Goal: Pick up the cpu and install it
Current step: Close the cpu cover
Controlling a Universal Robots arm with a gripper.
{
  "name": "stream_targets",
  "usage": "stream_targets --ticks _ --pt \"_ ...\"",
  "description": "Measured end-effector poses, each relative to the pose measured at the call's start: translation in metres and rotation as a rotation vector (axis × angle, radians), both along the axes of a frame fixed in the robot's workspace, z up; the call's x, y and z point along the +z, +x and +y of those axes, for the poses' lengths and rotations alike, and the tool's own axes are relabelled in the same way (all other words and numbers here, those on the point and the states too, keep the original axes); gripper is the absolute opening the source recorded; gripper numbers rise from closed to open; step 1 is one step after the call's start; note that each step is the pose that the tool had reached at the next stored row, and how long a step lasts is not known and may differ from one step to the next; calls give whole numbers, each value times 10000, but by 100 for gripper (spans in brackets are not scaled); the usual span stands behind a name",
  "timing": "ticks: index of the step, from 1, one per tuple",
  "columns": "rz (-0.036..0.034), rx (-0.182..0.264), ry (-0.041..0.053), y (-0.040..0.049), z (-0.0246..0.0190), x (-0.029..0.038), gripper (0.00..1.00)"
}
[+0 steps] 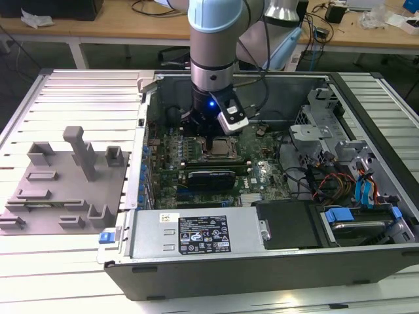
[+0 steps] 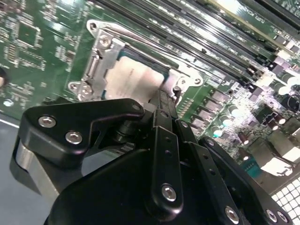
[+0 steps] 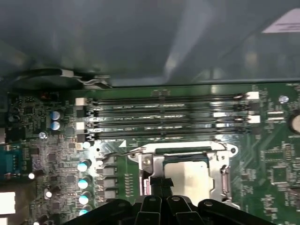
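The cpu lies flat in the metal socket frame on the green motherboard inside the open computer case; its pale silver top shows in both wrist views. My gripper hangs low over the board just beside the socket, on the exterior view's left of it. Its dark fingers are pressed together, with the tips at the edge of the socket frame next to the cpu. Nothing is between them.
Memory slots run alongside the socket. A black graphics card sits just in front of it, with the power supply nearer still. Drive cage and cables fill the exterior view's right. Grey fixture blocks stand outside the case on the left.
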State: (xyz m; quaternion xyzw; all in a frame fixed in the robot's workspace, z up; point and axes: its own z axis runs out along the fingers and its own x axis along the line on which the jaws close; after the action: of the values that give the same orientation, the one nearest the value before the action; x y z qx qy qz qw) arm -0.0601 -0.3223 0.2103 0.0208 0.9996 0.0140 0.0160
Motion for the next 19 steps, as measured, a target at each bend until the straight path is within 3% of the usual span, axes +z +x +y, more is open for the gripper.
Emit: stream_targets --ticks 5,11,19 --pt "-6 1 1 -68 1 -45 11" --pt "-3 1 -4 -77 0 -68 11" --pt "-7 0 4 -76 1 -46 11"
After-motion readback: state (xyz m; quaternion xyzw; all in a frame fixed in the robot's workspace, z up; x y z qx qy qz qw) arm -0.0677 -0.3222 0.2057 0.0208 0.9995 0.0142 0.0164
